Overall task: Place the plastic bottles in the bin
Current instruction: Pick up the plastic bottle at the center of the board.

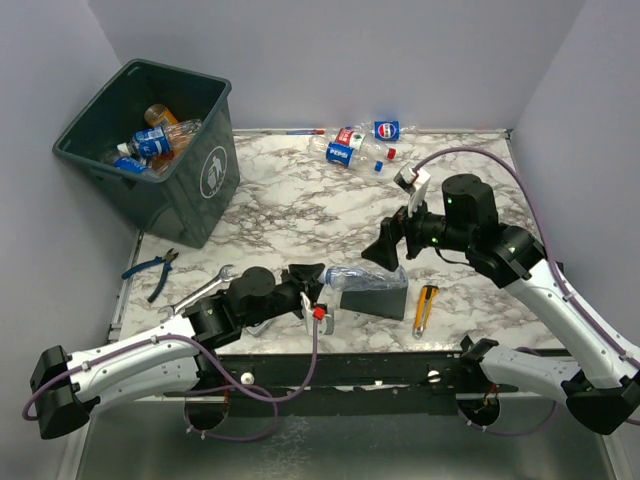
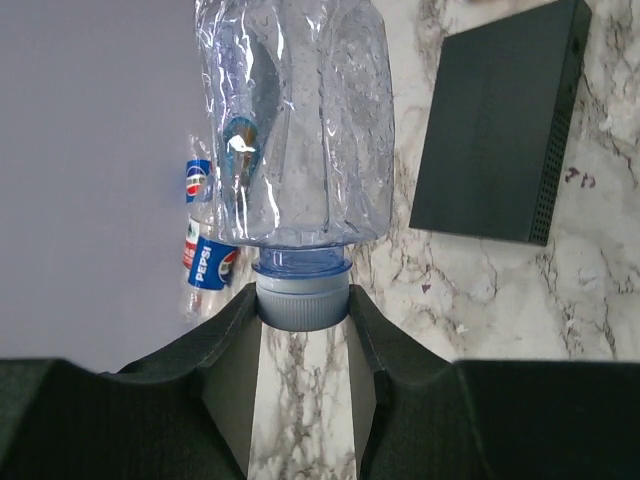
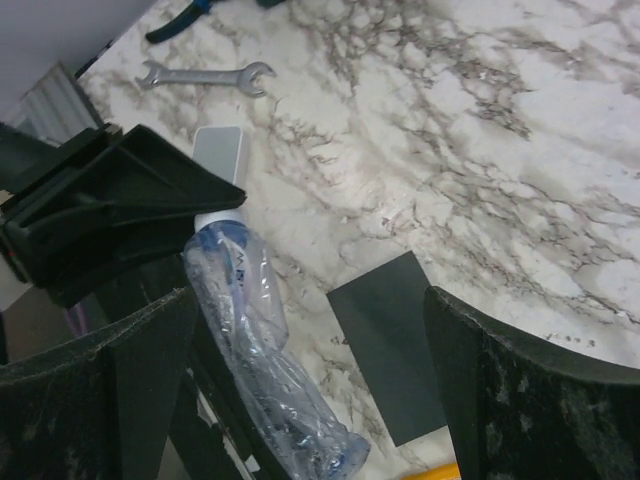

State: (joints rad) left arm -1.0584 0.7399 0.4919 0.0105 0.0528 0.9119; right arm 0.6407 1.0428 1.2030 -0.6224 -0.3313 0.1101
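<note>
A crushed clear plastic bottle point(image 1: 352, 274) is held off the table by its grey cap point(image 2: 302, 300), with my left gripper point(image 2: 302, 308) shut on that cap. My right gripper point(image 3: 310, 400) stands open just above it, fingers wide on either side; the bottle's body point(image 3: 255, 370) lies close to the left finger point(image 3: 130, 370). Several more plastic bottles point(image 1: 365, 142) with Pepsi labels lie at the table's far edge. The dark grey-green bin point(image 1: 205, 190) stands at the far left, holding several bottles point(image 1: 155, 140).
A black box lies on the marble under the held bottle. A yellow utility knife point(image 1: 425, 306) lies to its right. A wrench point(image 1: 200, 292) and blue-handled pliers point(image 1: 150, 268) lie near the left edge, in front of the bin.
</note>
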